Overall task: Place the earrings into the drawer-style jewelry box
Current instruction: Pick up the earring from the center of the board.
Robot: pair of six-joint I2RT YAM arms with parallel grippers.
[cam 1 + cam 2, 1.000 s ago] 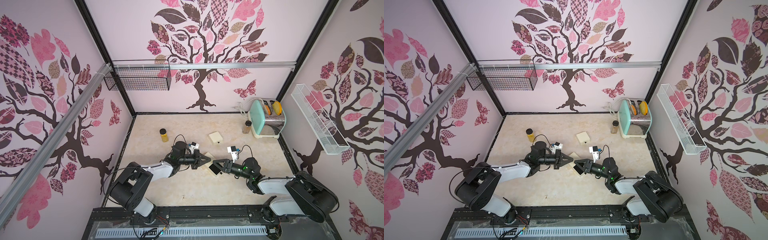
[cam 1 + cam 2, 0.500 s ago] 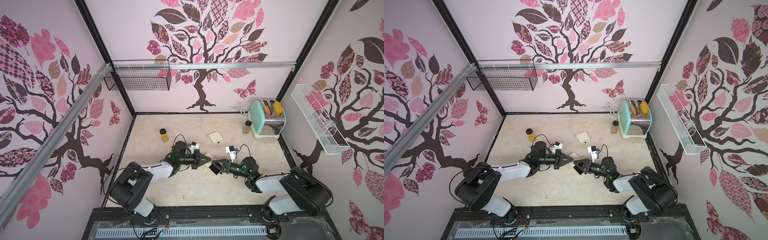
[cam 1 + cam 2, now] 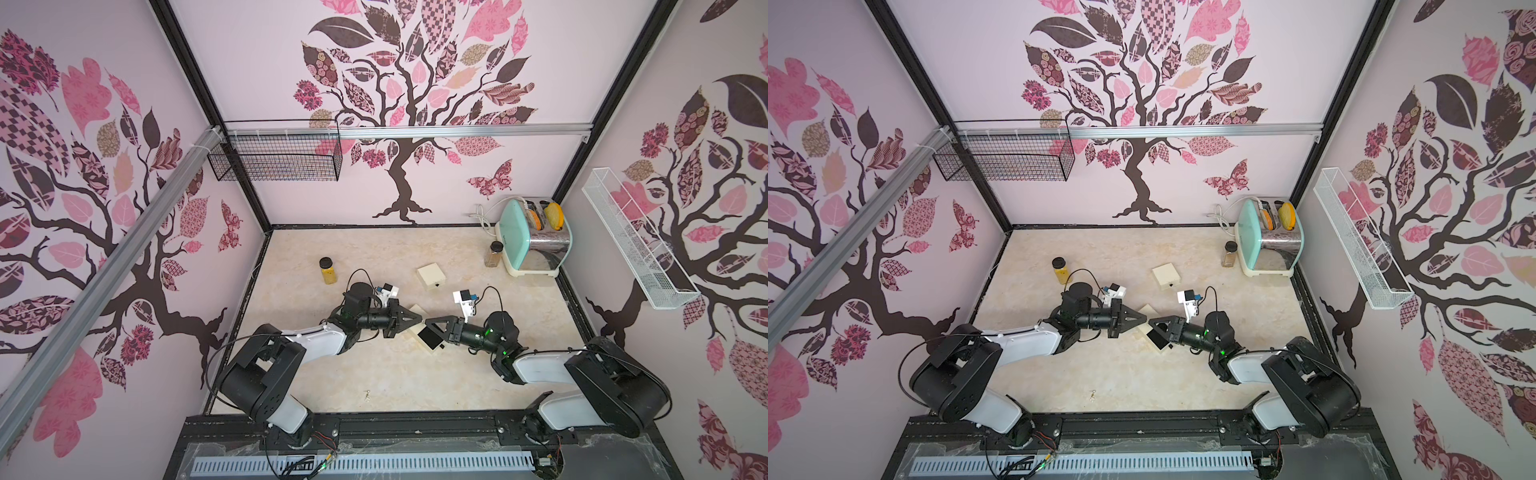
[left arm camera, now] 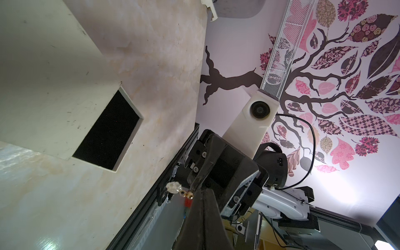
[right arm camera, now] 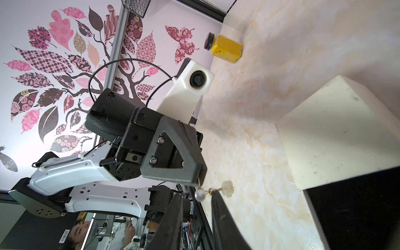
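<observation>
My left gripper (image 4: 200,194) is shut on the thin hook of an earring (image 4: 174,187) with a clear flower bead and a pearl (image 5: 199,194). It hangs just off the open, black-lined drawer (image 3: 430,337) of the cream jewelry box (image 4: 43,86). My right gripper (image 5: 195,195) faces the left gripper (image 3: 417,321) tip to tip. Its jaws stand apart, the pearl lies between its fingertips, and one fingertip (image 5: 215,194) touches the earring's middle. Another earring (image 3: 367,395) lies on the table near the front edge, seen in both top views (image 3: 1092,395).
A smaller cream box (image 3: 431,276) sits behind the grippers. A yellow jar (image 3: 328,270) stands at the back left. A brown jar (image 3: 493,253) stands next to the mint toaster (image 3: 534,237) at the back right. Wire baskets hang on the walls.
The right arm has barely moved, and the two tips still nearly meet. The left arm has held still.
</observation>
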